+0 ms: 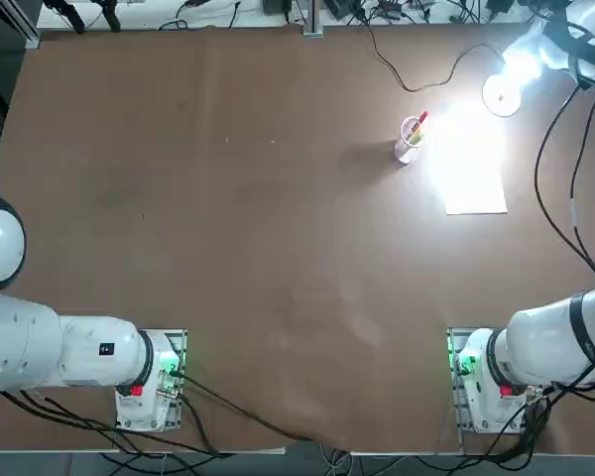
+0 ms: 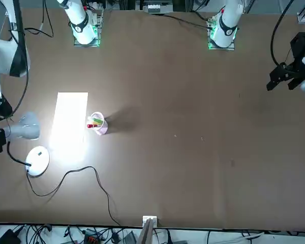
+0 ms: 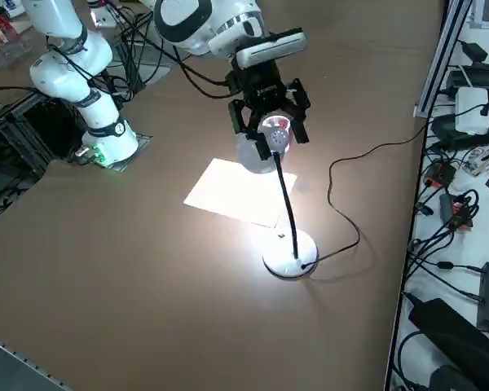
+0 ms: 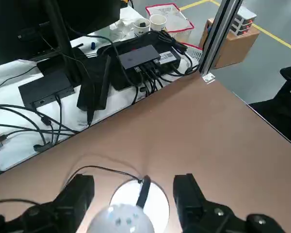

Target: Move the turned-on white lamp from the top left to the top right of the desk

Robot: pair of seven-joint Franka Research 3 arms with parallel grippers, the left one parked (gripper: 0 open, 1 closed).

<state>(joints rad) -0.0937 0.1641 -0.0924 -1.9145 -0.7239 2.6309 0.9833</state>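
The white lamp stands lit at the far right of the brown desk (image 1: 228,248). Its disc base (image 1: 501,96) rests flat on the desk and its glowing head (image 1: 524,61) leans over the paper. A thin black cord (image 1: 416,79) trails from it to the far edge. My right gripper (image 3: 269,134) hovers at the lamp head (image 3: 263,145), open, one finger on each side. In the wrist view the rounded head (image 4: 121,218) sits between the two fingers (image 4: 80,194), with a gap on one side. The base (image 4: 153,201) shows below it.
A clear cup with red and yellow pens (image 1: 411,137) stands just left of the lamp's glow. A white paper sheet (image 1: 474,183) lies beneath the light. Cables and power bricks (image 4: 136,60) crowd the shelf beyond the far desk edge.
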